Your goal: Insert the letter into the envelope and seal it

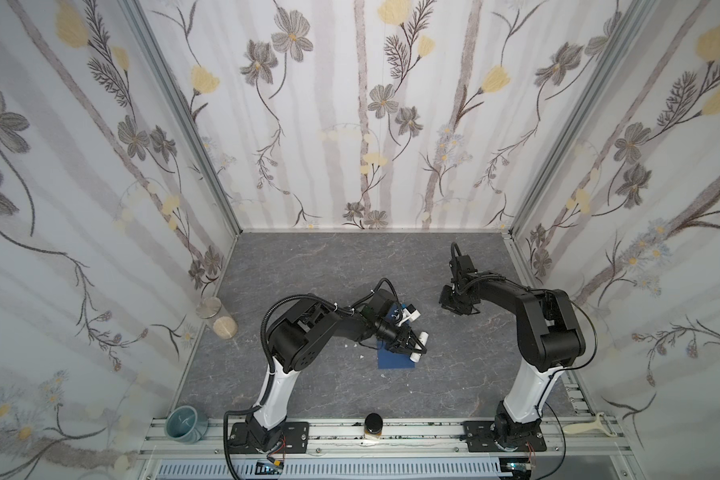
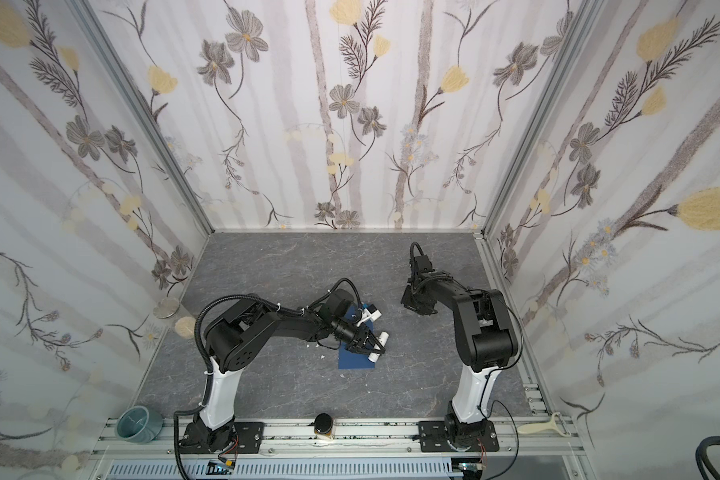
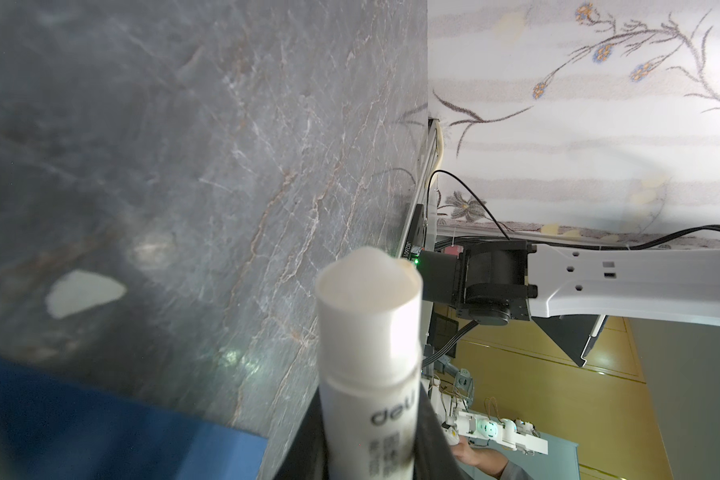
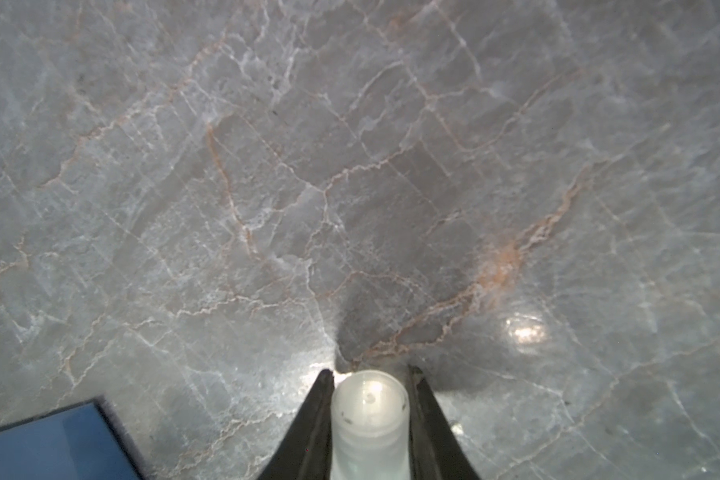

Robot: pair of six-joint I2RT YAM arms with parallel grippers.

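The left pincer (image 3: 371,432) is pinching a white glue stick (image 3: 368,328) by its body; the stick's tip is bare and points out across the table (image 3: 225,166) toward the back wall, not down at any paper. Just beside and beneath it the dark blue envelope (image 1: 395,360) lies flat on the table; its far end is hidden under the wrist, so I cannot tell whether the flap stands open. A white scrap (image 3: 84,293) lies near the envelope's edge. Well apart to the right, the right pincer (image 4: 371,376) is closed on the cap (image 4: 368,419). The letter is nowhere in view; I judge it is already inside. The step in hand looks like gluing ahead of the seal. The next move calls for tipping the stick down onto the flap's edge and wiping lightly; nothing pins the thin paper, so it could slide or crease. After that the flap wants folding over and pressing flat.
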